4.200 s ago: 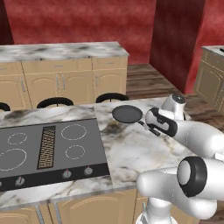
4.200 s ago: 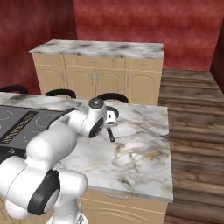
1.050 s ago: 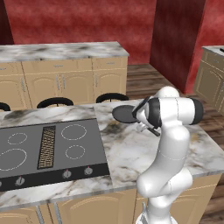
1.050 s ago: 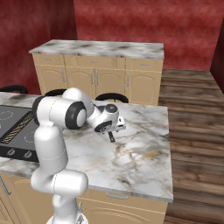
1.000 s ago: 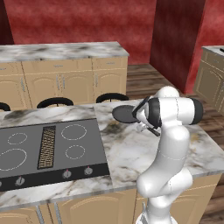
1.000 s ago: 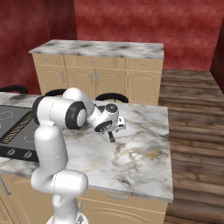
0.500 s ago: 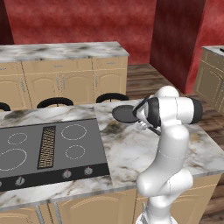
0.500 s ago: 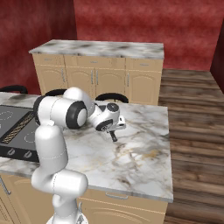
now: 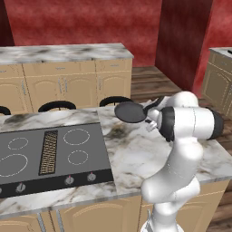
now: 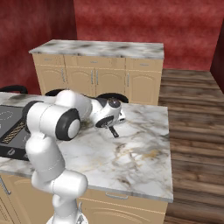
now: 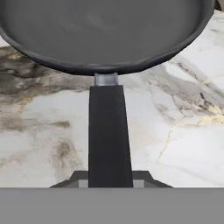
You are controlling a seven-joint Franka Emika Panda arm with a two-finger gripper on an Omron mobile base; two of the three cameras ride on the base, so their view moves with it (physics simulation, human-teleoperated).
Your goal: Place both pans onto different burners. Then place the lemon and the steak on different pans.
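Since a second ago your arm has moved, lifting the pan up off the marble counter (image 9: 131, 158), and the gripper (image 11: 110, 183) is now clamping shut on the handle (image 11: 109, 135) of the pan (image 9: 130, 112). Along the hand camera you are seeing the black handle running straight up between the finger tips to the round pan bowl. From the left base camera you are looking at the pan held in the air above the counter's far edge, right of the cooktop (image 9: 54, 152) and apart from its burners (image 9: 76, 136). From the right base camera, the handle tip (image 10: 113, 131) is poking out below the wrist.
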